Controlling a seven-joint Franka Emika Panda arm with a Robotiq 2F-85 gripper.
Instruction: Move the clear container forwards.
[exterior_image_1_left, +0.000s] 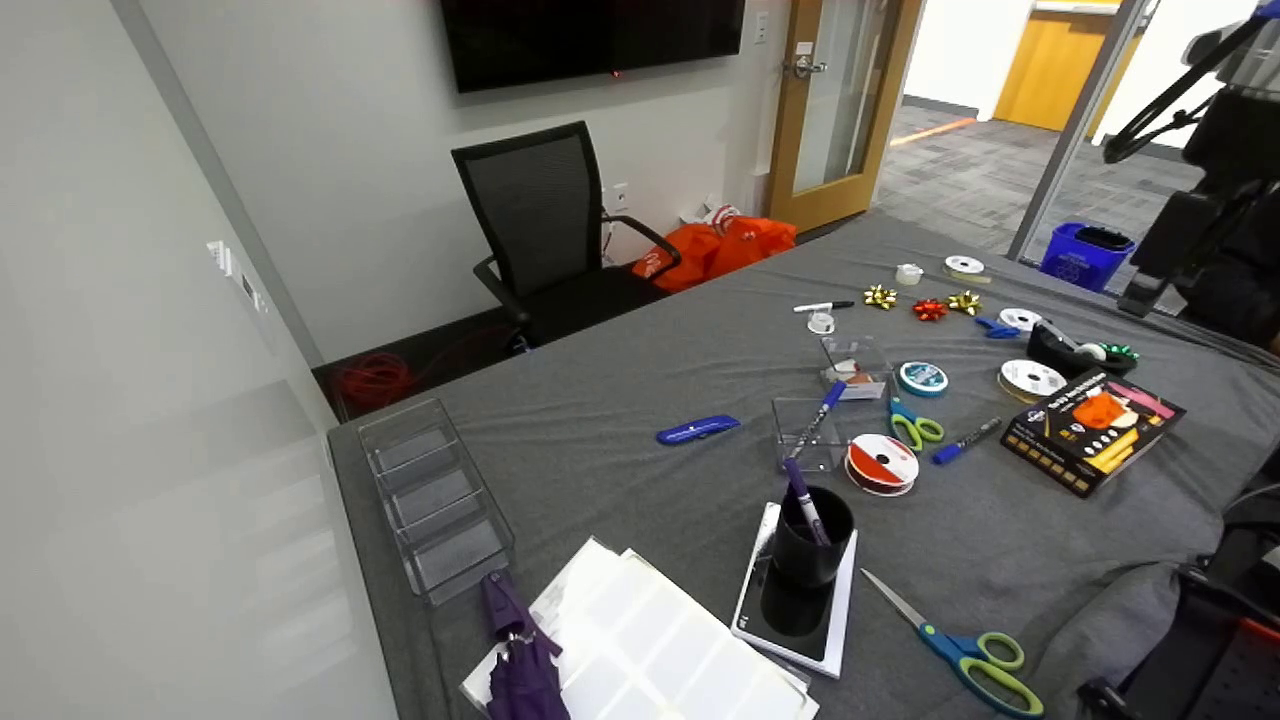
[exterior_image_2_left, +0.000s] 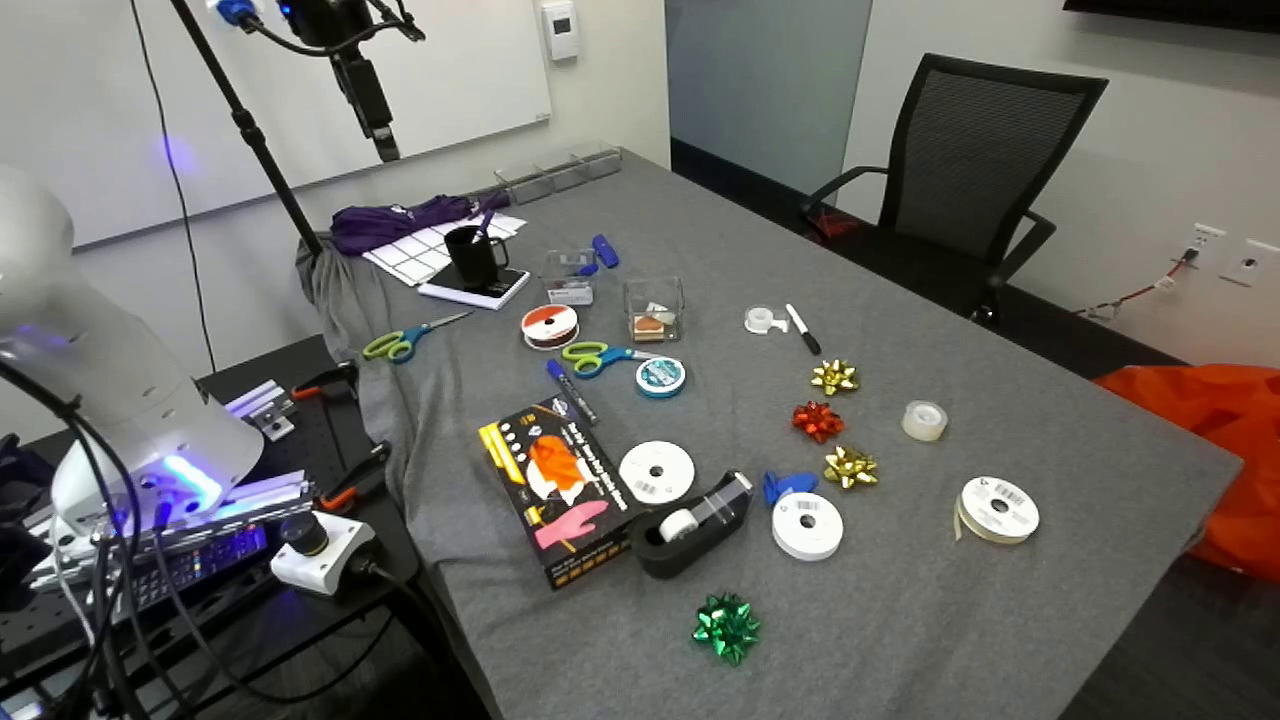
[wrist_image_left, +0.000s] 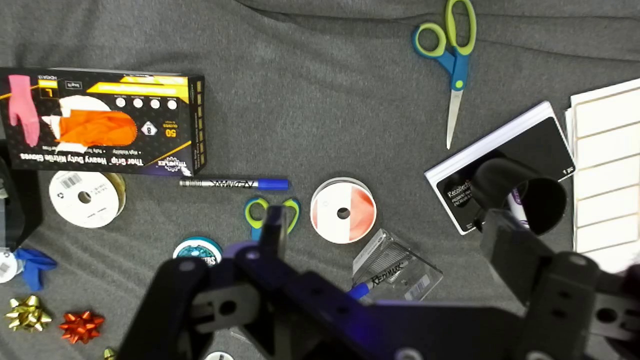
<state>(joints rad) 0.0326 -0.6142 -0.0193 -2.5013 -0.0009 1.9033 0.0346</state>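
In an exterior view the gripper (exterior_image_1_left: 1140, 297) hangs near the right edge, black and angular; seen side-on, it hides how far the fingers part. Lower and to the picture's left of it, two boxy vessels of thin, colourless plastic stand on rumpled grey cloth (exterior_image_1_left: 600, 480): a clear container (exterior_image_1_left: 822, 440) with a slim marker (exterior_image_1_left: 817, 420) leaning in it, and a second clear container (exterior_image_1_left: 853, 350) holding small pale and tan pieces. Which one the task means, I cannot tell.

In an exterior view the gripper (exterior_image_2_left: 388, 150) hangs well above the table. Beneath it, toward the picture's right, a smooth black mug (exterior_image_2_left: 470, 258) stands on a flat black-topped slab (exterior_image_2_left: 500, 290); farther that way are the clear container (exterior_image_2_left: 563, 270) and the second clear container (exterior_image_2_left: 655, 290).

In the wrist view the gripper's (wrist_image_left: 386, 220) two fingers (wrist_image_left: 274, 230) are spread wide. Between them in the picture lies the clear container (wrist_image_left: 415, 274), glinting, finely ribbed; beside it, a round ribbon spool (wrist_image_left: 355, 212). One finger overlaps scissors (wrist_image_left: 256, 233), its opposite the mug (wrist_image_left: 500, 182).
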